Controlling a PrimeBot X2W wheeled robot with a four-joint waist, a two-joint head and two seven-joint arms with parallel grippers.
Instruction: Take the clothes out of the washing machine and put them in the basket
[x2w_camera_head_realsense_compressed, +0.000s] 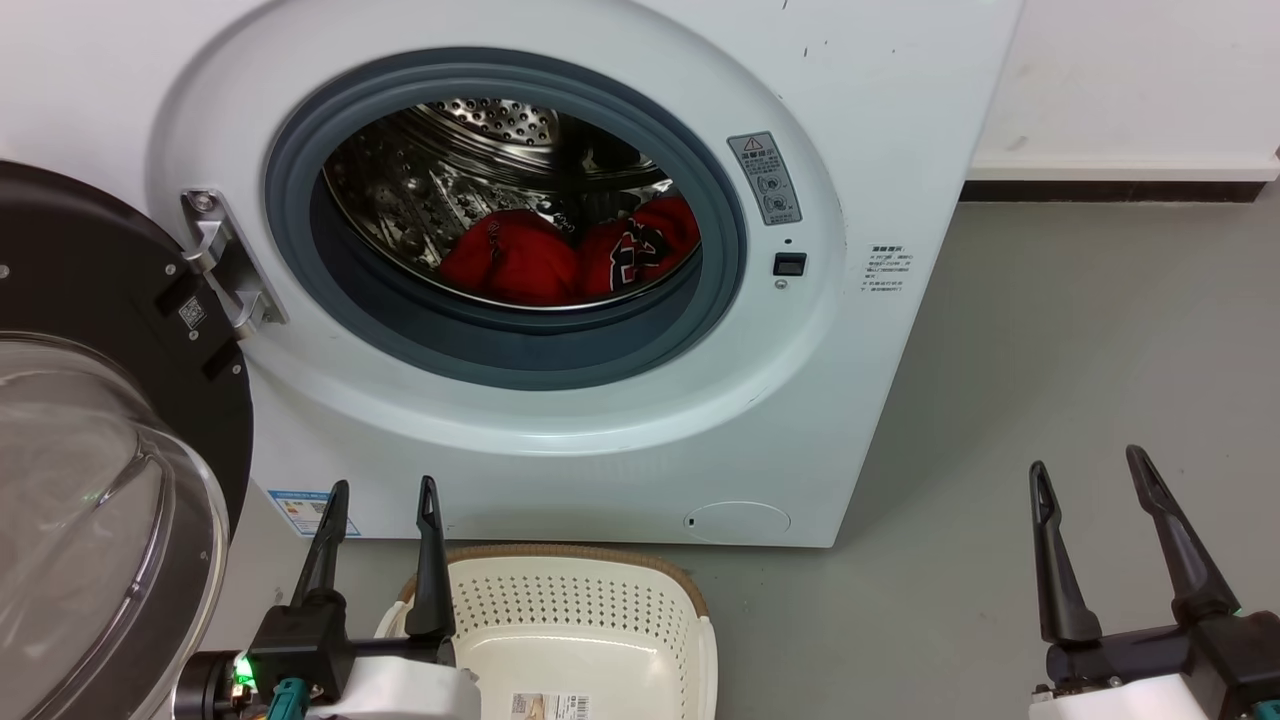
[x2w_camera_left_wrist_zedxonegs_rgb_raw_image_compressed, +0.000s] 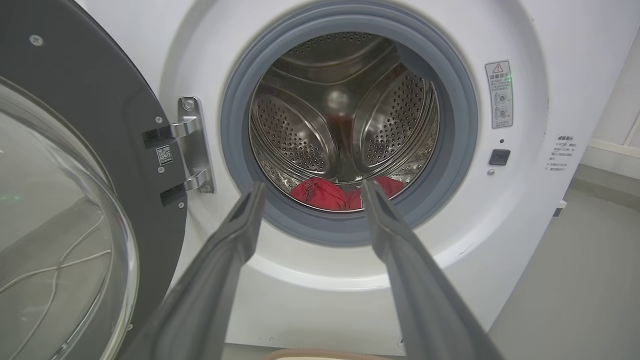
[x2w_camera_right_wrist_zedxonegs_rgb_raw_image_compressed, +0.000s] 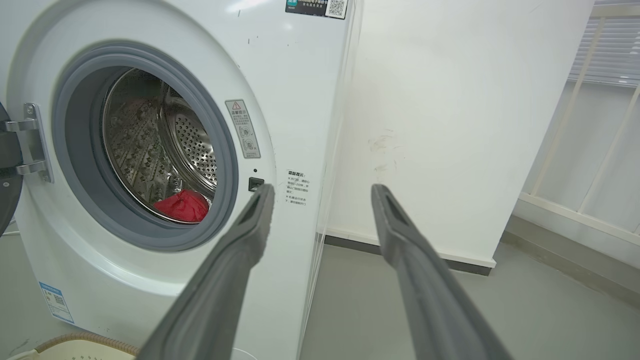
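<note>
Red clothes (x2w_camera_head_realsense_compressed: 540, 265) bunched low in the steel drum (x2w_camera_head_realsense_compressed: 450, 170).
Black-white lettering on the right one; left gripper (x2w_camera_head_realsense_compressed: 384, 483), right gripper (x2w_camera_head_realsense_compressed: 1087, 458) both spread, empty.

Bright, even indoor light; glare glints on the steel drum (x2w_camera_head_realsense_compressed: 450, 190), and wrist views bulge at the edges.

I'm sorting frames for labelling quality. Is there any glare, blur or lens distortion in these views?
Head view: sharp and evenly lit; the steel drum glints, and the glass door carries pale reflections. Left wrist view: the left hand has soft-looking near fingers, while the washing machine is sharp. Right wrist view: wide-angle lean on the machine's side edge; the clothes read clearly.
</note>
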